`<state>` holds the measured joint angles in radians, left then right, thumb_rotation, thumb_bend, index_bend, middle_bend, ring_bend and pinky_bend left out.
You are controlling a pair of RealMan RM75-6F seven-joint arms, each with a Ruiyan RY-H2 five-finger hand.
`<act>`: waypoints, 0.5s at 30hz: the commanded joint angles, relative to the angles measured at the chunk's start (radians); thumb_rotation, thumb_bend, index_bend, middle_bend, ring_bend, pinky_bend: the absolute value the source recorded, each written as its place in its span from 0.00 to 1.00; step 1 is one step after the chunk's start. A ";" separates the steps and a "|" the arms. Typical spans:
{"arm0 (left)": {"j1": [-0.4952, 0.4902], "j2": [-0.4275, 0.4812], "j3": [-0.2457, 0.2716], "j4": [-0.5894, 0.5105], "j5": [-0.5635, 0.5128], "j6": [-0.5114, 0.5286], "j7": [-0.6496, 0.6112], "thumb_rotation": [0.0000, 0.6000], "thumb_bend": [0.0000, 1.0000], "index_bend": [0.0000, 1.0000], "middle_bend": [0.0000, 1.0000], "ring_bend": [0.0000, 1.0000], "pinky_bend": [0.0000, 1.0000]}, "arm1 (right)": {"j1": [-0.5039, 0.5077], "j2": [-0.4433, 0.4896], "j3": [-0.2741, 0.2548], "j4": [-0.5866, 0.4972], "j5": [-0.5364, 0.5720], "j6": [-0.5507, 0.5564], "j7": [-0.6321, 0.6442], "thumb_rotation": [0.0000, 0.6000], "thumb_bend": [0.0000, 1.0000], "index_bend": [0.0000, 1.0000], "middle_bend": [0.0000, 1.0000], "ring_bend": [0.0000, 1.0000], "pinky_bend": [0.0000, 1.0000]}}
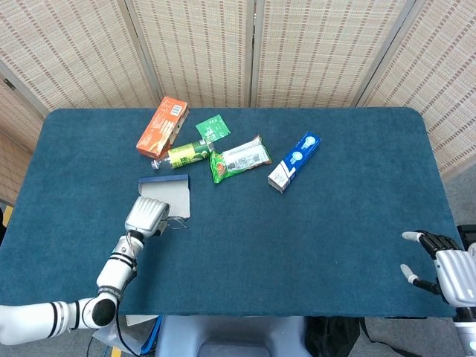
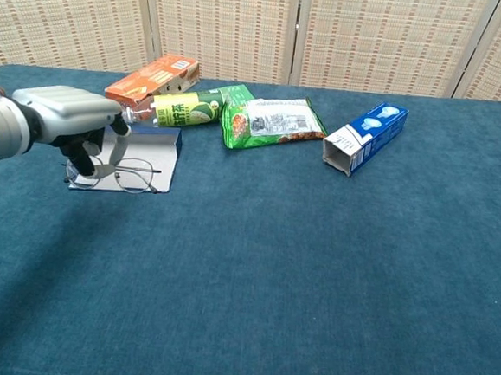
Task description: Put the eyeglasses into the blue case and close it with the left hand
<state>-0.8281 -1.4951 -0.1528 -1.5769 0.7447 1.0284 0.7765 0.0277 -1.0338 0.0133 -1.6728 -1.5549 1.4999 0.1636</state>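
1. At far left of the table (image 1: 312,245), the left hand (image 1: 149,214) pinches the eyeglasses (image 2: 136,178) by the bridge and holds them over the near edge of the blue case (image 2: 161,170). Whether the lenses already touch the grey lining, cannot tell.
2. Case lies open and flat, lid at its far side. Just beyond it: orange box (image 1: 162,126), green bottle (image 1: 186,155), small green sachet (image 1: 213,128).
3. Centre: green snack bag (image 1: 239,158). Further right, blue-and-white carton (image 1: 294,161), well apart from the case.
4. Near right corner: right hand (image 1: 446,269) holds nothing, fingers spread, idle.
5. Risks, as judged:
   - Glasses sit toward the near-right corner of the case; released here, a lens or temple could overhang the rim and jam the lid.
   - Thin pinch on the frame; it may rotate or slip on release.
   - Closing the lid one-handed could shove the light case into the bottle.
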 commanded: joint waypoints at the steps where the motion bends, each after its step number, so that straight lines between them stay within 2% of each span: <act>1: -0.049 -0.045 -0.031 0.083 -0.034 -0.044 -0.003 1.00 0.43 0.61 1.00 1.00 1.00 | 0.000 0.000 -0.001 0.000 0.001 -0.002 0.000 1.00 0.25 0.30 0.29 0.30 0.26; 7: -0.108 -0.105 -0.056 0.231 -0.091 -0.094 0.008 1.00 0.43 0.61 1.00 1.00 1.00 | -0.004 0.004 -0.002 -0.003 0.003 0.000 -0.003 1.00 0.24 0.29 0.29 0.30 0.26; 15: -0.164 -0.164 -0.057 0.404 -0.152 -0.155 0.038 1.00 0.43 0.61 1.00 1.00 1.00 | -0.008 0.007 -0.003 -0.005 0.006 -0.001 -0.004 1.00 0.24 0.29 0.29 0.30 0.26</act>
<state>-0.9728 -1.6368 -0.2088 -1.2161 0.6150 0.8962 0.8030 0.0196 -1.0268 0.0099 -1.6775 -1.5486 1.4991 0.1592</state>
